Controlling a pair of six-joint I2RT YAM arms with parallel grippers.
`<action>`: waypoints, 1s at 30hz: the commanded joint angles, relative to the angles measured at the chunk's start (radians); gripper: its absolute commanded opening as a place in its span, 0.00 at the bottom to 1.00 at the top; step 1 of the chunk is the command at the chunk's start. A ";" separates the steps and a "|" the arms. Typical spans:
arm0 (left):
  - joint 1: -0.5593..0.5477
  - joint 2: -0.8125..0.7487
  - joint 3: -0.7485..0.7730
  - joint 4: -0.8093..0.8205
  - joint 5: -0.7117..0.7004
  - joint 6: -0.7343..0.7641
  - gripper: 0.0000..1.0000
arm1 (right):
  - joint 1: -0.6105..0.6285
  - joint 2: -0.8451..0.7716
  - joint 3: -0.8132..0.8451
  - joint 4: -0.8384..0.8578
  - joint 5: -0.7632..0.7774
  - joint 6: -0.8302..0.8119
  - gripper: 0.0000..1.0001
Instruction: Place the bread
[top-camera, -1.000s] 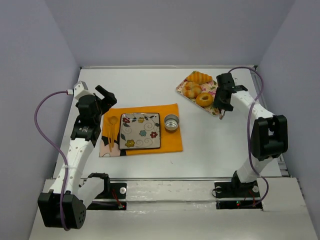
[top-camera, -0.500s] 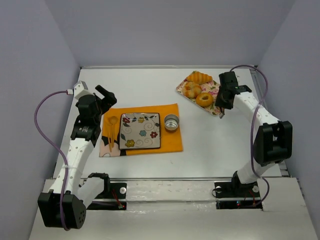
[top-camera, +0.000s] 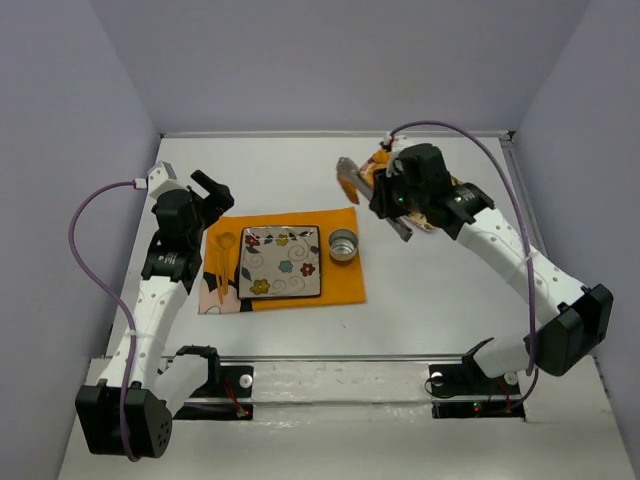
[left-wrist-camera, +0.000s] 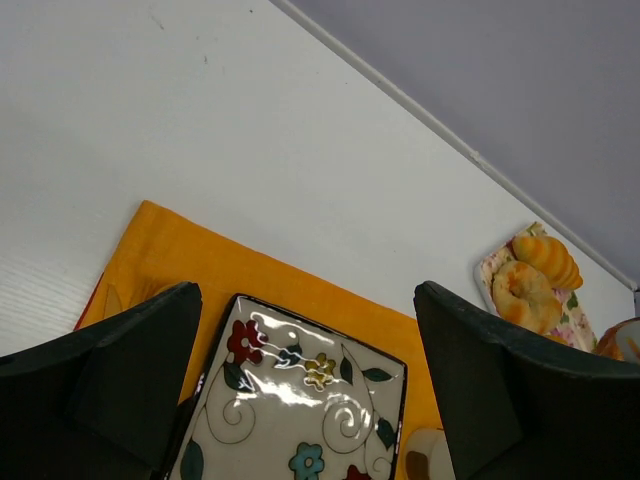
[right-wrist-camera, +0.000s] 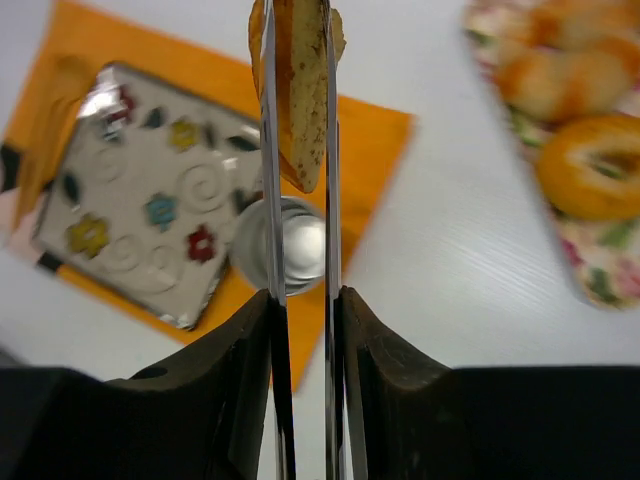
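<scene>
Top view. The right gripper (top-camera: 379, 203) reaches out over the white table (top-camera: 300, 165) and shows just past the 1 o'clock corner of the orange placemat (top-camera: 340, 285). A brownish bread slice (top-camera: 347, 168) sits at the tip of its metal tongs, raised off the surface. On the mat lies a square floral plate (top-camera: 281, 262). A small metal cup (top-camera: 343, 244) stands just beside it at 3 o'clock, and yellow utensils (top-camera: 222, 265) lie at its 9 o'clock. The left gripper (top-camera: 212, 190) hangs near the mat's 10 o'clock corner and carries nothing.

Left wrist. The left gripper (left-wrist-camera: 305, 300) is spread wide with nothing between the fingers. The floral plate (left-wrist-camera: 300, 400) lies below on the placemat (left-wrist-camera: 200, 260). A patterned tray (left-wrist-camera: 488, 275) with a croissant (left-wrist-camera: 545, 262) sits at 3 o'clock.

Right wrist. The right gripper (right-wrist-camera: 298, 20) holds metal tongs with thin arms set narrow and clamped on both faces of the bread slice (right-wrist-camera: 305, 90). The slice is seen edge-on, upright, in the air. The metal cup (right-wrist-camera: 290, 245) shows behind it at 6 o'clock and the floral plate (right-wrist-camera: 150, 200) at 8 o'clock. The tray (right-wrist-camera: 600, 275) with a ring doughnut (right-wrist-camera: 595, 178) lies at 3 o'clock, well apart from the slice.
</scene>
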 joint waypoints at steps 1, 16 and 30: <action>0.009 -0.014 0.015 0.044 0.004 0.009 0.99 | 0.240 0.046 0.079 0.058 -0.131 -0.119 0.07; 0.009 -0.040 0.010 0.033 -0.001 0.011 0.99 | 0.503 0.479 0.330 0.035 -0.026 -0.145 0.10; 0.009 -0.050 0.007 0.033 0.006 0.014 0.99 | 0.503 0.401 0.333 0.017 -0.007 -0.128 0.67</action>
